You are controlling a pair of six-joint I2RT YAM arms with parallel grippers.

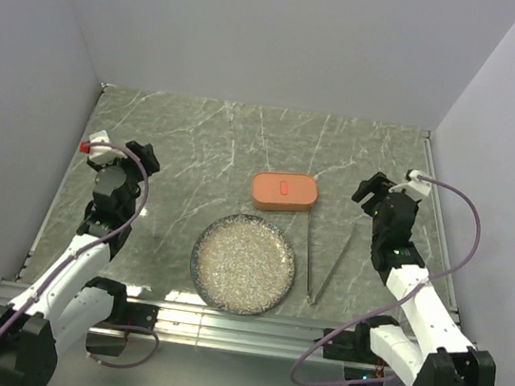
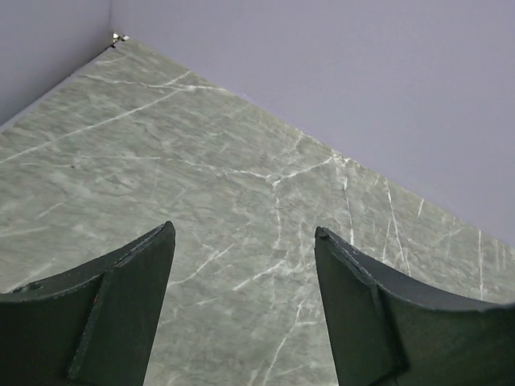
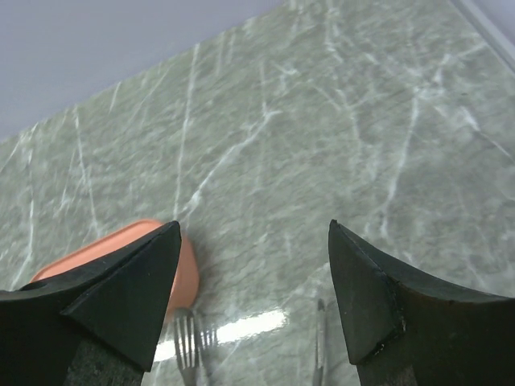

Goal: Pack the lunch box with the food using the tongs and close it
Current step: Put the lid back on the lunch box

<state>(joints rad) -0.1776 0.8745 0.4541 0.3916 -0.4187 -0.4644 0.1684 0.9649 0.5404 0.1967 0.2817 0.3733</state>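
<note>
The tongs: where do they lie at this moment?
In the top view, the tongs lie on the table right of centre, just right of the plate and nearer the arms than the lunch box.

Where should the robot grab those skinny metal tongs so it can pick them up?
Probably across the middle of the tongs, coming straight down with the open right gripper, which is nearer. They lie flat on the table in a narrow V, joined end toward the robot, so a finger outside each thin arm could squeeze both together.
</note>
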